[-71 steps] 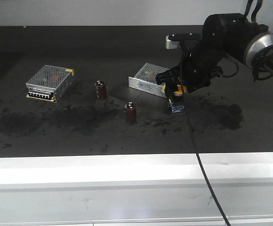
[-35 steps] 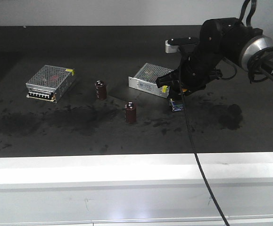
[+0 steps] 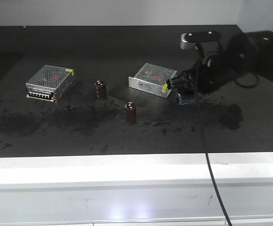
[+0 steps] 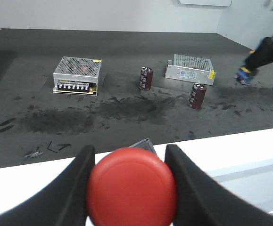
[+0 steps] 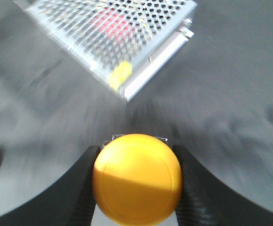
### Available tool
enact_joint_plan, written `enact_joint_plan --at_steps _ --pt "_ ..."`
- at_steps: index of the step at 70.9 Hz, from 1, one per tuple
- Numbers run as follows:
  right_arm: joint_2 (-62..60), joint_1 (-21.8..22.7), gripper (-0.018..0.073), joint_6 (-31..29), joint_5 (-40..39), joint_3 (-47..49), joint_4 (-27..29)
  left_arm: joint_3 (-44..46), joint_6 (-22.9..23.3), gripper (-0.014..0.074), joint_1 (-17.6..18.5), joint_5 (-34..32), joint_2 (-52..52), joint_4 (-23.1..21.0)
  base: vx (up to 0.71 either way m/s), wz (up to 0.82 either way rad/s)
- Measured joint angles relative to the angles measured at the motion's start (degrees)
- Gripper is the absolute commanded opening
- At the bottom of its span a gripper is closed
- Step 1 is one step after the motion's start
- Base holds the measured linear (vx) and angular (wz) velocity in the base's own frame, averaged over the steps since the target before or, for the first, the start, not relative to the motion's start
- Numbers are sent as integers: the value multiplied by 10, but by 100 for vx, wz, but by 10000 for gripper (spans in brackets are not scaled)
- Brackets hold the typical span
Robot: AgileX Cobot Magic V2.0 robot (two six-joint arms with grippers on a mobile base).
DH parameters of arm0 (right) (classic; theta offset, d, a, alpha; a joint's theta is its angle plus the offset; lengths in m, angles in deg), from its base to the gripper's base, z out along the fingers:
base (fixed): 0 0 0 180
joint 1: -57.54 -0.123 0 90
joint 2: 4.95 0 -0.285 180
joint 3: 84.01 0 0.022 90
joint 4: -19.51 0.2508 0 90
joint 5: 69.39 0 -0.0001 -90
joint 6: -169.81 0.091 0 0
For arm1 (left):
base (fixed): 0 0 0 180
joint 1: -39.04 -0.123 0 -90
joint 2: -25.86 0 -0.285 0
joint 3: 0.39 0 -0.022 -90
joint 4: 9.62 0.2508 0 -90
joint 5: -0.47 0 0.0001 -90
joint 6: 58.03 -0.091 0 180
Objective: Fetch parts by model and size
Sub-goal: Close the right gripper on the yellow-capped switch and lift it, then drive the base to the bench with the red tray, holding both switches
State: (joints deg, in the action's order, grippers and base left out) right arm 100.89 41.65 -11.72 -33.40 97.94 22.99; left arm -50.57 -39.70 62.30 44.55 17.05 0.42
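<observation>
In the left wrist view my left gripper [image 4: 129,155] is shut on the red-capped push-button switch [image 4: 131,188]. Its black fingers [image 4: 79,181] press both sides of the cap, held over the white front ledge. My right gripper [image 5: 135,153] is shut on the yellow-capped switch [image 5: 137,181], just in front of a mesh-topped box's corner [image 5: 122,77]. From the front, the right arm [image 3: 207,70] hangs to the right of that box, and the switch's blue-edged base [image 3: 183,100] shows under it, well clear of the table. The left gripper is outside the front view.
Two silver mesh-topped boxes sit on the dark tabletop, one at the left [image 3: 50,82] and one mid-right [image 3: 153,79]. Two maroon capacitors stand between them [image 3: 101,89] and nearer the front [image 3: 130,113]. A white ledge [image 3: 127,172] runs along the table's front edge.
My right arm has swung right and back, carrying the yellow-capped switch a little right and away from the front. The boxes and capacitors have stayed put.
</observation>
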Motion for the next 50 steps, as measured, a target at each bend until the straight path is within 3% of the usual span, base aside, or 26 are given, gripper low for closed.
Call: enact_joint_plan --at_steps 19,50 --pt "-225 0 -10 -14 -107 -202 0 0 0 -6 0 0 0 0 0 0" --pt "-587 0 -10 -41 -151 -430 2 0 0 -6 0 0 0 0 0 0"
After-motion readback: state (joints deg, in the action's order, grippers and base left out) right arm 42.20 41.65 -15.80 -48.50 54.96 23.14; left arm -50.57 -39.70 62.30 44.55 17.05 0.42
